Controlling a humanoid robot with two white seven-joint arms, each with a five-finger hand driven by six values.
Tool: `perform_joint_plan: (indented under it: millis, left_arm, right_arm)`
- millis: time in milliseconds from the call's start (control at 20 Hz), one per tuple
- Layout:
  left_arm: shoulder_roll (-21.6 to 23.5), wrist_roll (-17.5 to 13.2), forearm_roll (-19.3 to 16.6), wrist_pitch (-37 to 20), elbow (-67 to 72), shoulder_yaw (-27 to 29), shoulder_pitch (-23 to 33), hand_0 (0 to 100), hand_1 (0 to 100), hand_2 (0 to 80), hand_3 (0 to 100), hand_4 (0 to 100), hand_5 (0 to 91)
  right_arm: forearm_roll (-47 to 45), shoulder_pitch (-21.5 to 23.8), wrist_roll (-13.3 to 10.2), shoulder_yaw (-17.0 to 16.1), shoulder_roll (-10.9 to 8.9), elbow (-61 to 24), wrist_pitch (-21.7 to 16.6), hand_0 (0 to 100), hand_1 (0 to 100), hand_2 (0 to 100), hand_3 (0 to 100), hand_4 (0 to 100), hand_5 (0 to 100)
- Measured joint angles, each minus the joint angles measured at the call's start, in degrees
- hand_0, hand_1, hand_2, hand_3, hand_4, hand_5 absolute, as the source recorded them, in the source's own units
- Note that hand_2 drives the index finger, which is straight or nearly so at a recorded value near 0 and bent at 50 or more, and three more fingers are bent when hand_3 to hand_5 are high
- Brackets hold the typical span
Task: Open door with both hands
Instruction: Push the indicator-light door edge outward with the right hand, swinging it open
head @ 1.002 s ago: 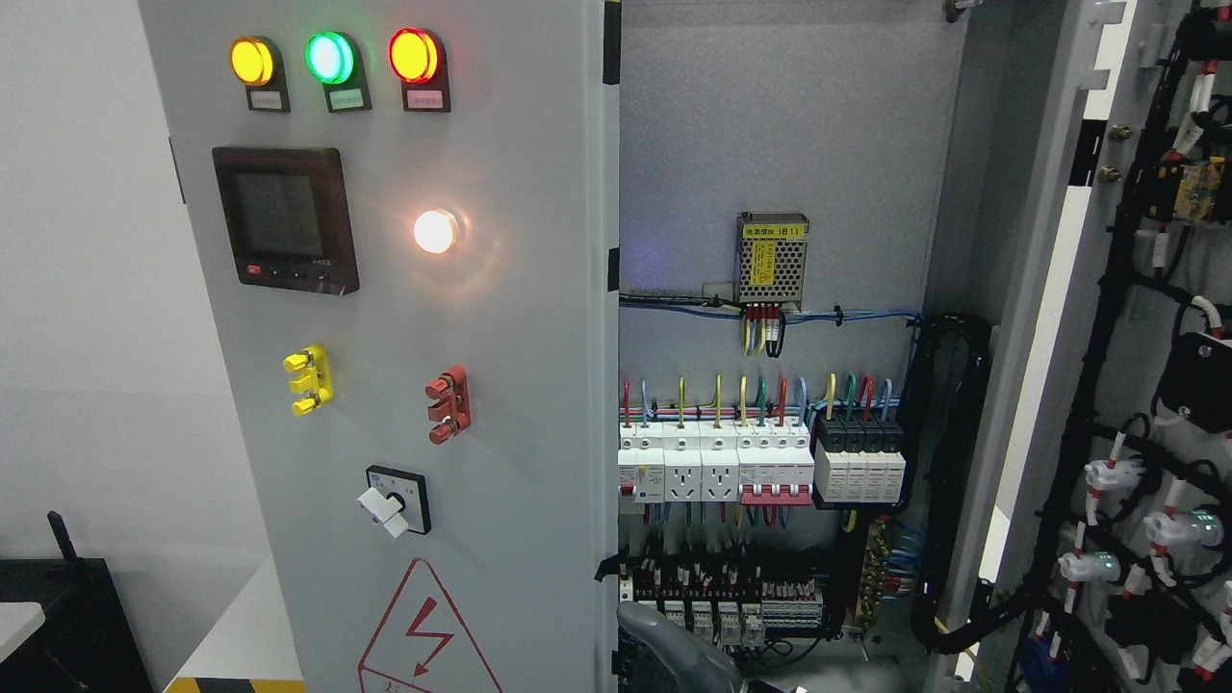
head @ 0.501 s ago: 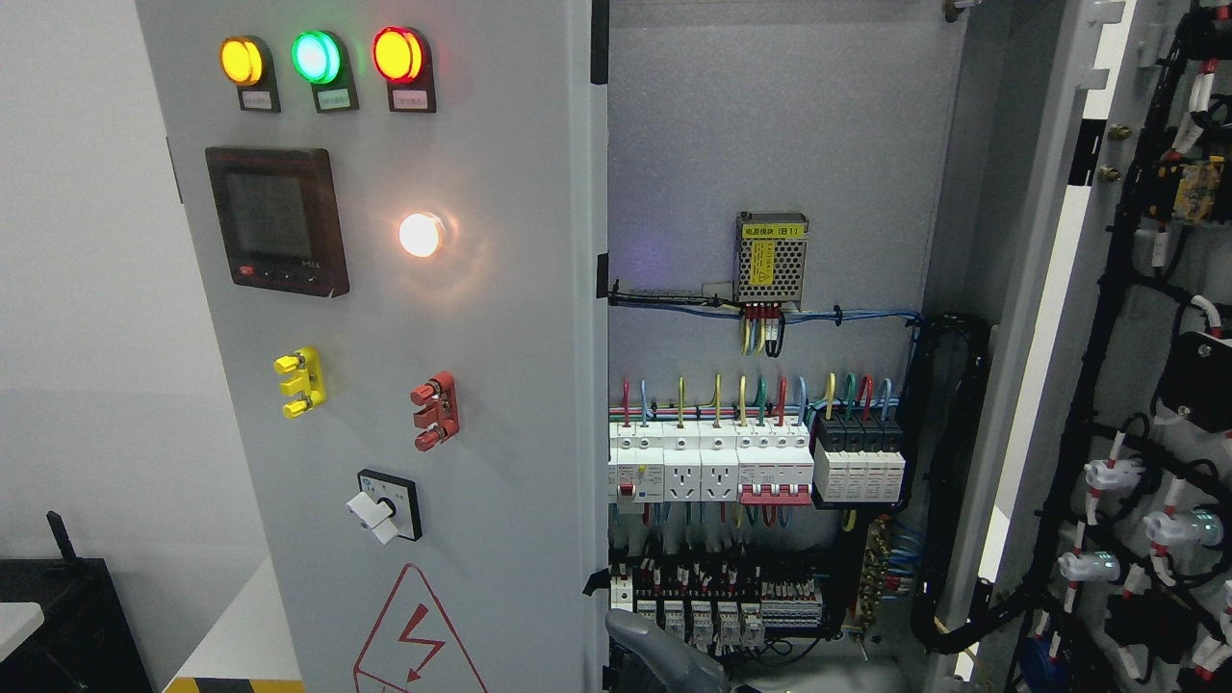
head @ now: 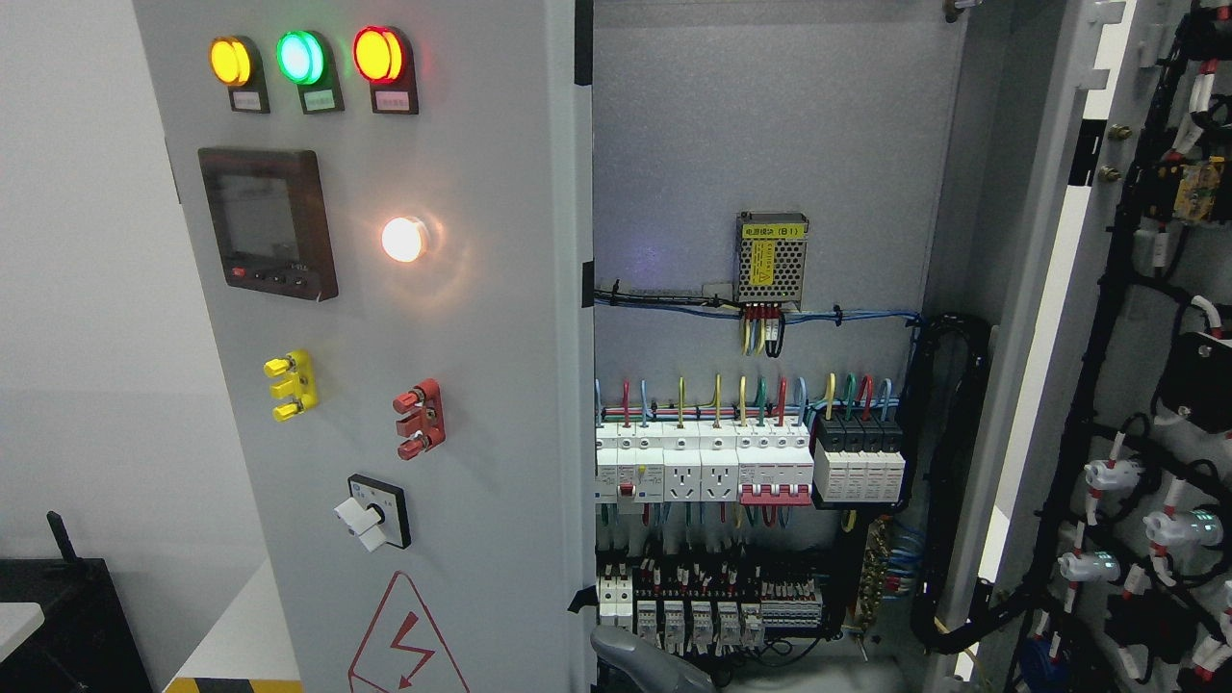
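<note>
Head view: left door point(head: 462, 385) has swung further open.

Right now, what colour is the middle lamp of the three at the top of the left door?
Green, lit; the middle lamp shows clearly in the head view.
</note>
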Motion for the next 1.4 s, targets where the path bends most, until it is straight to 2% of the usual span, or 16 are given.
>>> perform_joint_plan:
  millis: [351, 801, 1402]
  left_arm:
    - [0.00, 0.00, 0.00, 0.00, 0.00, 0.00, 0.00, 0, 0, 0.0, 0, 0, 0.0]
    - [0.00, -0.04, 0.00, 0.00, 0.00, 0.00, 0.00, 0, 0, 0.0, 0, 0, 0.0]
    - [0.00, -0.04, 0.00, 0.00, 0.00, 0.00, 0.00, 0, 0, 0.0, 0, 0, 0.0]
  right_arm:
    - [-1.38, 0.30, 0.06, 1.67, 0.00, -0.86, 0.18, 38, 0, 0, 0, 0, 0]
    - [-3.08, 1.37, 0.09, 4.20, 1.11, -2.64, 0.18, 38, 0, 0, 0, 0, 0]
    - [-5.34, 2.82, 0.34, 7.11, 1.63, -5.66, 0.24, 38, 0, 0, 0, 0, 0]
